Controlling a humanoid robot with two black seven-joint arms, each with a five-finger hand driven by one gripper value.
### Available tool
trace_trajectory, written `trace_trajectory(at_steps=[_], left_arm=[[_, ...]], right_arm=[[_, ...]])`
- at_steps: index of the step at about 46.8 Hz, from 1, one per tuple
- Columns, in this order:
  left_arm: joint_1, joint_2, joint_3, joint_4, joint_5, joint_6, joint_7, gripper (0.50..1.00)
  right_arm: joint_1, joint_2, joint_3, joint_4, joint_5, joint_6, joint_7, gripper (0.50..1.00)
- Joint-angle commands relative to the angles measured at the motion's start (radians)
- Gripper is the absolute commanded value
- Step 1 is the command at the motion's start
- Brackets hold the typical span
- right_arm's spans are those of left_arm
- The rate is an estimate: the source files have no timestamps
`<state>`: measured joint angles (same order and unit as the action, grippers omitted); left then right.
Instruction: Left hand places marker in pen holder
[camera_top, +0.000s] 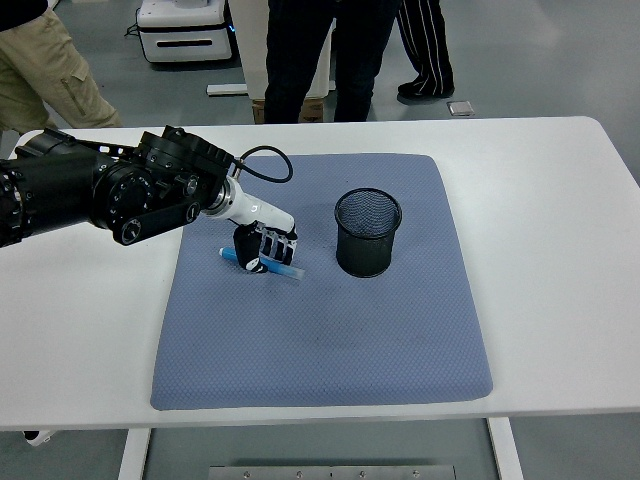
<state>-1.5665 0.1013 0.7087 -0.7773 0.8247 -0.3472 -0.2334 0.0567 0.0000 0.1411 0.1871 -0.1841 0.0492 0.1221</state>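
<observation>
Head view. Left hand (263, 246) is low over the blue marker (262, 263), fingers curled around its middle; the marker's two ends stick out either side of the hand. Marker lies on the blue mat (320, 330), roughly level, left of the pen holder (367, 233) and near it but apart. Whether the marker is clear of the mat or resting on it I cannot tell from this angle. Right hand not in view.

Step in hand, as I judge it: securing the grasp before the lift. To do it well, the fingers need a firm wrap on the barrel so it does not roll or slip out sideways. Then lift straight up clear of the mat, carry right, and tip the marker toward upright so one end points down into the opening. The holder looks light, so a knock on the rim could shove or topple it; approach from above, not from the side.

Containers. One only: black mesh pen holder, upright on the mat. What shows of the inside is dark and looks empty; nothing stands above its rim.

White table (560, 200) carries the mat. People's legs (300, 60) show beyond the far edge.
</observation>
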Motion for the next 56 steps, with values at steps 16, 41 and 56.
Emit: trace_trajectory(at_steps=[16,41,56], left_arm=[[0.000,0.002,0.000,-0.002,0.002,-0.003,-0.001,0.607],[-0.003,0.002,0.002,-0.004,0.002,-0.006,-0.001,0.552],[-0.006,0.002,0.000,-0.005,0.002,-0.009,-0.011,0.593]], right_arm=[[0.000,0.000,0.000,0.000,0.000,0.000,0.001,1.000],[0.000,0.000,0.000,0.000,0.000,0.000,0.001,1.000],[0.000,0.000,0.000,0.000,0.000,0.000,0.001,1.000]])
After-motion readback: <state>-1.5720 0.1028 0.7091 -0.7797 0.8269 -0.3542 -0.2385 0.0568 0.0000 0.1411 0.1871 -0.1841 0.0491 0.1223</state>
